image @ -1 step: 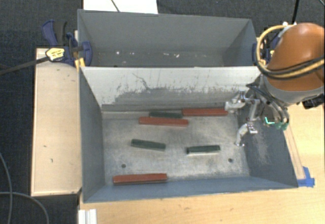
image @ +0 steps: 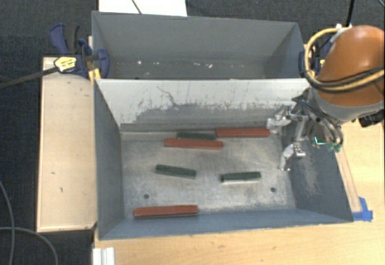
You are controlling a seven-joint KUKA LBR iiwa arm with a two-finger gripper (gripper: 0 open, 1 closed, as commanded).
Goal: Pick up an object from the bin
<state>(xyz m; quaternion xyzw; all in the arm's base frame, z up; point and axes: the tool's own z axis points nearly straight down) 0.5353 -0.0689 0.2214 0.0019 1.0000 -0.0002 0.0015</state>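
Red-brown bar [image: 242, 133] lies along the bin's [image: 198, 98] back wall, its right end near the gripper [image: 284, 137] (spread apart, holding nothing). Best to centre over the bar and straddle its narrow width before lowering.

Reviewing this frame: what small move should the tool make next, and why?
Probably shift left toward the dark green bar on the right. The tool sits by the bin's right wall with no bar under it; that bar is close and lies clear of the others.
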